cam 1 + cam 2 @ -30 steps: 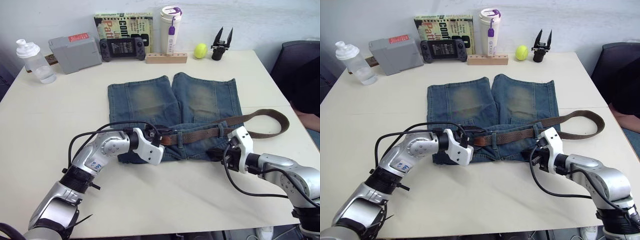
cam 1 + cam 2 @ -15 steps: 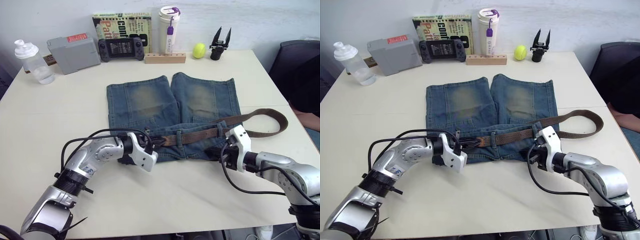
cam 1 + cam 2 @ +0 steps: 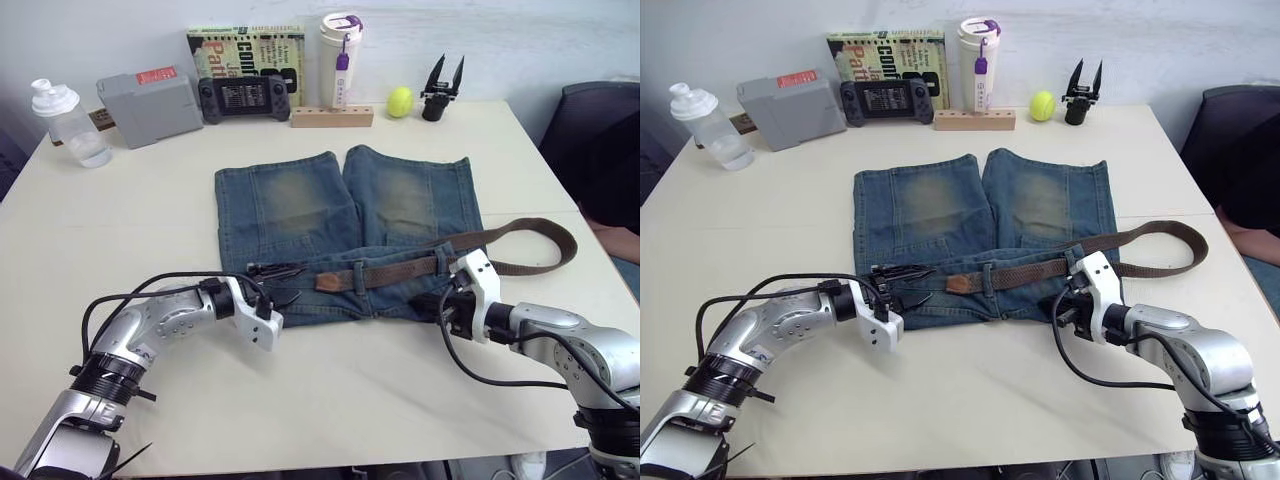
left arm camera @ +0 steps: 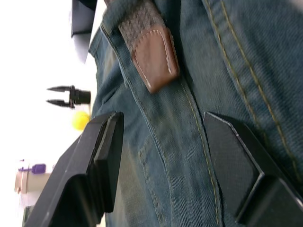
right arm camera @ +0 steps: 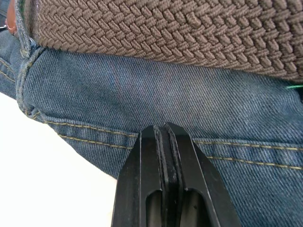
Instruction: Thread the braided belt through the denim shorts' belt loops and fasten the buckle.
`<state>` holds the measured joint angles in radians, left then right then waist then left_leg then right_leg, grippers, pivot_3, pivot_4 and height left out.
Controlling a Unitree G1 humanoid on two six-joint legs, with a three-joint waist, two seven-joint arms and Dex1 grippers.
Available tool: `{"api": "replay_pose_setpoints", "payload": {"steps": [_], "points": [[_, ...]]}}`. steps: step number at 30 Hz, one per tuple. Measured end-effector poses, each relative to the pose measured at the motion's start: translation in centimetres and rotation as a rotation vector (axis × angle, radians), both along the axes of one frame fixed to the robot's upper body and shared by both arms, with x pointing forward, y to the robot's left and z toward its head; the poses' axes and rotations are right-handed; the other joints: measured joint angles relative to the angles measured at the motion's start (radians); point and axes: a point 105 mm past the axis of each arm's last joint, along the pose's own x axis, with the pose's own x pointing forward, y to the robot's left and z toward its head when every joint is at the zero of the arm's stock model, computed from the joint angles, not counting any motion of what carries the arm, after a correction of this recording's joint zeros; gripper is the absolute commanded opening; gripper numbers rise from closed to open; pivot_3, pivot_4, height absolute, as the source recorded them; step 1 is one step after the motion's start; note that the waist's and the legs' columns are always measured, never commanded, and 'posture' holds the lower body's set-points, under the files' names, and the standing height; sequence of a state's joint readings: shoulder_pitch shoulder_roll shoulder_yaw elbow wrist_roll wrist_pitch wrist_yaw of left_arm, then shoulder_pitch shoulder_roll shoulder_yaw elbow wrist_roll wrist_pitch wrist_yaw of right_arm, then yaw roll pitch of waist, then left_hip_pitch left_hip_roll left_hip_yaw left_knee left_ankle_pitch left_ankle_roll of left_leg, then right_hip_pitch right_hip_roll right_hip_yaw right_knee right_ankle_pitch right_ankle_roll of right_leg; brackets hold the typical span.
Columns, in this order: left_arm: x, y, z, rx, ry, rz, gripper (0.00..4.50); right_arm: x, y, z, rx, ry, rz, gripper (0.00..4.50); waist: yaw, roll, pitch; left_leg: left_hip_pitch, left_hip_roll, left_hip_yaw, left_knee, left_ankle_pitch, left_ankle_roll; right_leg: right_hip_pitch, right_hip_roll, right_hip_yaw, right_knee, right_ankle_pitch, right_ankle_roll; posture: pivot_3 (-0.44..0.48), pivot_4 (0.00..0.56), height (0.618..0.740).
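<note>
The denim shorts (image 3: 290, 205) lie flat mid-table, waistband toward me. The braided belt (image 3: 395, 270) runs along the waistband under a belt loop (image 3: 441, 262), then curls off the right side in a big bend (image 3: 565, 245). Its tan leather end (image 3: 330, 282) rests on the waistband. The buckle is hidden. My left gripper (image 3: 290, 283) is open, its fingers (image 4: 102, 156) either side of the waistband just left of that tan end (image 4: 154, 59). My right gripper (image 3: 432, 300) is shut, its tip (image 5: 163, 127) on the denim just below the belt.
Along the far edge stand a bottle (image 3: 65, 120), grey box (image 3: 150, 105), book (image 3: 245, 45), game controller (image 3: 245, 95), tumbler (image 3: 340, 55), wooden block (image 3: 332, 116), tennis ball (image 3: 401, 100) and a spare black gripper (image 3: 442, 90). A dark chair (image 3: 600, 130) sits at the right.
My left arm has drawn back to the left, away from the belt's tan end, which stays on the waistband. The right gripper has held its place.
</note>
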<state>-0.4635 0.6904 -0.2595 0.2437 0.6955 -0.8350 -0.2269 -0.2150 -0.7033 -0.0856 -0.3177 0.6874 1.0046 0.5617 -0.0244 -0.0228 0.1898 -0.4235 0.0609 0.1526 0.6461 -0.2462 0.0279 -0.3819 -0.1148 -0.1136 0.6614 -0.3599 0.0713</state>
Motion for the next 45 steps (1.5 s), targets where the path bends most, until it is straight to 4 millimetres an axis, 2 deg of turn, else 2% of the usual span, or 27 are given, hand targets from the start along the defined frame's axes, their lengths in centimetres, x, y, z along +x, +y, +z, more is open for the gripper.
{"api": "replay_pose_setpoints", "payload": {"steps": [6,12,25,27,28,33,41,45], "points": [[0.8,-2.2,-0.2,-0.015,-0.068,-0.034,3.06,0.0,0.1,0.0,0.005,0.0,0.001,0.0,0.001,0.0,0.0,0.0,0.0,0.0,0.0,0.0,0.0,0.0,0.0,0.0,0.001,0.0,0.0,0.0,0.15,0.709],[1.3,-3.2,0.1,-0.036,-0.147,-0.053,3.06,0.0,0.1,0.0,0.0,-0.002,-0.001,0.0,0.001,0.0,0.0,0.0,0.0,0.0,0.001,0.0,0.0,0.0,0.0,0.0,0.001,0.0,0.0,0.0,0.15,0.709],[0.5,-4.0,1.5,-0.102,-0.214,-0.108,3.06,-0.3,0.3,0.0,-0.004,-0.004,0.002,0.0,0.001,0.0,0.0,0.0,0.0,0.0,0.0,0.0,0.0,0.0,0.0,0.0,0.001,0.0,0.0,0.0,0.15,0.709],[0.5,-3.8,1.5,-0.096,-0.214,-0.104,2.53,-0.3,0.3,0.0,-0.004,-0.005,0.002,0.0,0.001,0.0,0.0,0.0,0.0,0.0,0.0,0.0,0.0,0.0,0.0,0.0,0.001,0.0,0.0,0.0,0.15,0.709],[0.5,-3.6,1.4,-0.09,-0.215,-0.103,2.41,-0.3,0.3,0.0,-0.004,-0.005,0.003,0.0,0.001,0.0,0.0,0.0,0.0,0.0,0.0,0.0,0.0,0.0,0.0,0.0,0.001,0.0,0.0,0.0,0.15,0.709],[0.2,-2.8,0.9,-0.06,-0.199,-0.099,0.16,-0.3,0.4,0.0,-0.003,-0.006,0.003,0.0,0.0,0.0,0.0,0.0,0.0,0.0,0.0,0.0,0.0,0.0,0.0,0.0,0.001,0.0,0.0,0.0,0.15,0.709],[-0.1,-2.8,1.1,-0.051,-0.202,-0.111,0.07,0.0,0.3,0.0,-0.012,-0.001,-0.001,0.0,0.0,0.0,0.0,0.0,0.0,0.0,0.0,0.0,0.0,0.0,0.0,0.0,0.001,0.0,0.0,0.0,0.15,0.709],[-0.2,-1.6,0.9,-0.026,-0.193,-0.084,0.07,0.1,0.4,-0.1,-0.003,0.005,0.001,0.0,-0.004,0.0,0.0,0.0,0.0,0.0,0.0,0.0,0.0,0.0,0.0,0.0,0.001,0.0,0.0,0.0,0.15,0.709]]}}
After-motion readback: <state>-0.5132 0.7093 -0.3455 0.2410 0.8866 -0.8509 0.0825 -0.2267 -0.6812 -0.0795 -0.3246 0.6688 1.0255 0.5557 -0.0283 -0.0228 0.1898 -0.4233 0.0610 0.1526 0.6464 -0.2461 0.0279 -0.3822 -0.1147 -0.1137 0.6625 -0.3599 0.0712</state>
